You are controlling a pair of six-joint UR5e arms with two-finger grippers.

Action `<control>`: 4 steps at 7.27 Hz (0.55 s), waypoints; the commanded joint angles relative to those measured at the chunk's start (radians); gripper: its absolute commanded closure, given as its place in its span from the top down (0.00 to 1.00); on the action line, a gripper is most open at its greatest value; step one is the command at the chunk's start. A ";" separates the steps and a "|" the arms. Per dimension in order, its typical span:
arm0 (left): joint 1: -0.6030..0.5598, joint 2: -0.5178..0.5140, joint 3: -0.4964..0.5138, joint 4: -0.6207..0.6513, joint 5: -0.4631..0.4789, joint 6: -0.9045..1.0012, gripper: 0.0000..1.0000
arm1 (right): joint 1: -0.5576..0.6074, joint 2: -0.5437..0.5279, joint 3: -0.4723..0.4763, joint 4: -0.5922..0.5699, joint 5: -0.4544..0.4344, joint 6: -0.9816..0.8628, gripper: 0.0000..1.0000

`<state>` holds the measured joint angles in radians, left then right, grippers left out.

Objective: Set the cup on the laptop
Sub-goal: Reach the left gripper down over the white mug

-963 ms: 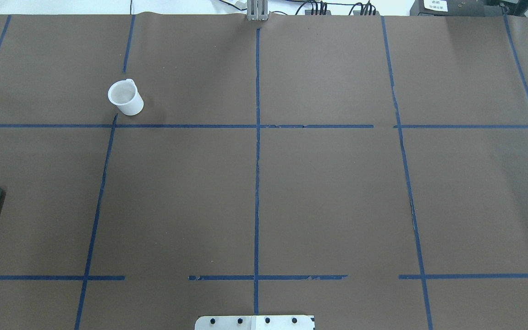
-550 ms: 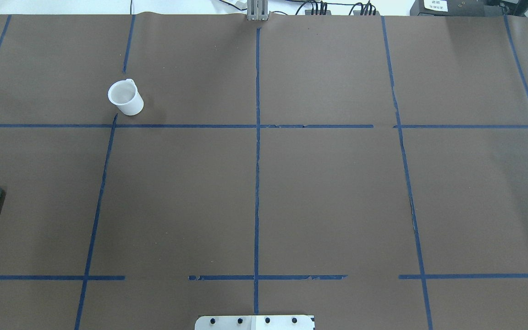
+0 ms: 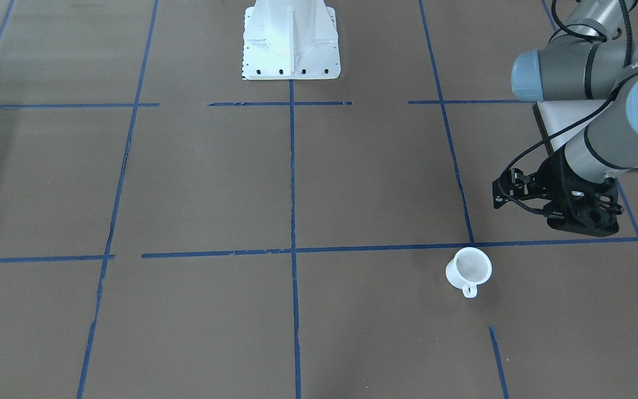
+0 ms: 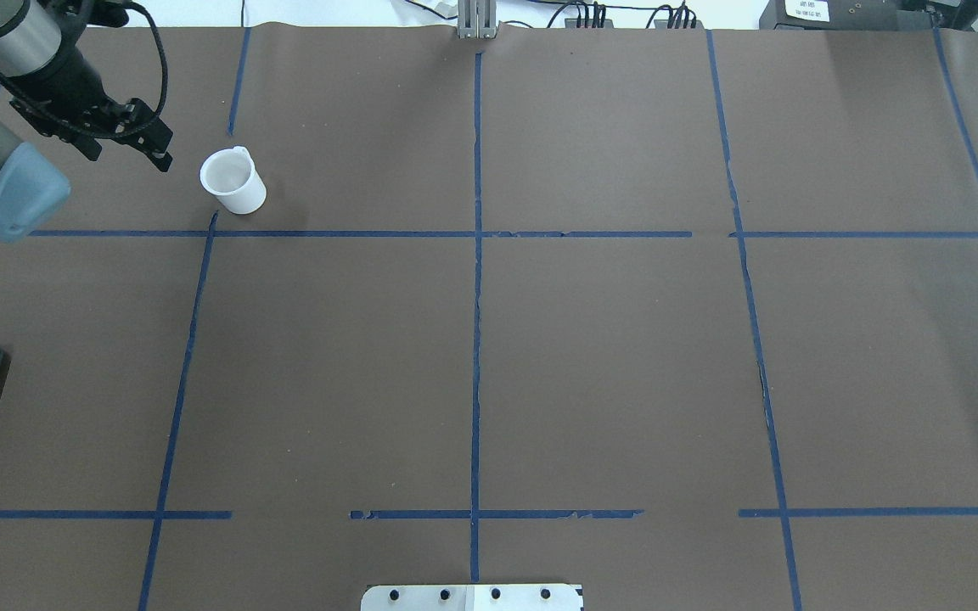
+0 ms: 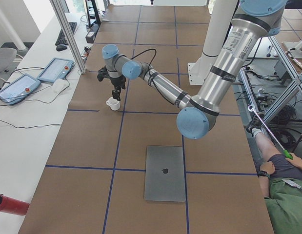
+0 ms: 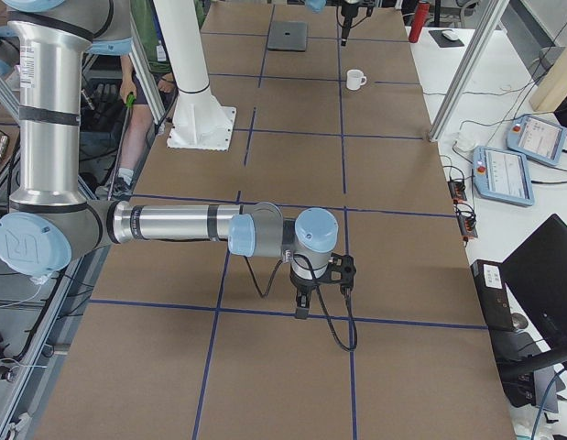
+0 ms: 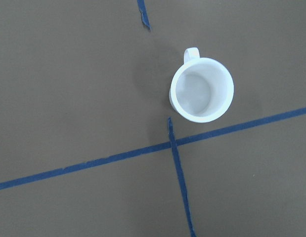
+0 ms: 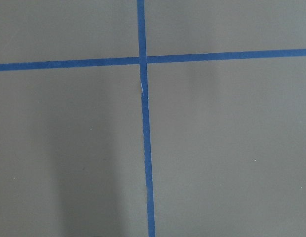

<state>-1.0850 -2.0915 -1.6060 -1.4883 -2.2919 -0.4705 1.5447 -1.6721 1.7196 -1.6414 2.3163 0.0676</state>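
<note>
Top-down view of a white cup (image 7: 202, 90) standing upright on a brown table (image 7: 68, 84); the cup sits toward 2 o'clock from centre, its round mouth facing the camera; its small loop handle (image 7: 191, 52) points to 11 o'clock; a long blue tape line (image 7: 83, 165) runs from 8 o'clock to 3 o'clock, just below the cup; a second tape strip (image 7: 181, 182) drops from beside the cup to 6 o'clock; a short tape scrap (image 7: 144, 15) lies at 12 o'clock.

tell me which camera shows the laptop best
Exterior left: the laptop lies whole, lid and logo clear. Overhead catches only an edge strip; front-facing shows it partly hidden; exterior right shows it small and far; the wrist views miss it.
</note>
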 commanded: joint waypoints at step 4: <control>0.020 -0.246 0.506 -0.322 0.002 -0.160 1.00 | 0.000 0.000 0.000 0.000 0.000 0.000 1.00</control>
<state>-1.0691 -2.2784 -1.2497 -1.7006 -2.2905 -0.5912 1.5448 -1.6720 1.7196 -1.6413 2.3163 0.0677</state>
